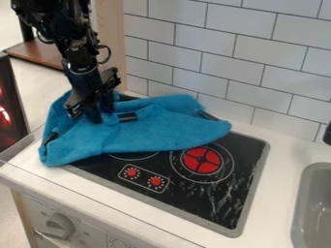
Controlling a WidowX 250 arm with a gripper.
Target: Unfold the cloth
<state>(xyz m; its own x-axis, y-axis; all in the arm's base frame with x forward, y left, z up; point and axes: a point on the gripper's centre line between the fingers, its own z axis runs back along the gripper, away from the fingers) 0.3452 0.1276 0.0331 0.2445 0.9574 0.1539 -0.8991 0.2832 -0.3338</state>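
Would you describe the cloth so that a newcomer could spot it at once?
Find the black stovetop beside the tiled wall. Draped over its far left part, below the robot's gripper, lies the cloth: the rumpled, bright blue fabric.

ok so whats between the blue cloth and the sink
From the cloth, black stovetop comes first, then white counter up to the sink, as the camera view shows.

The camera looks slantwise down (fairly near) on the stovetop point(194, 196), facing a tiled wall point(233, 63).
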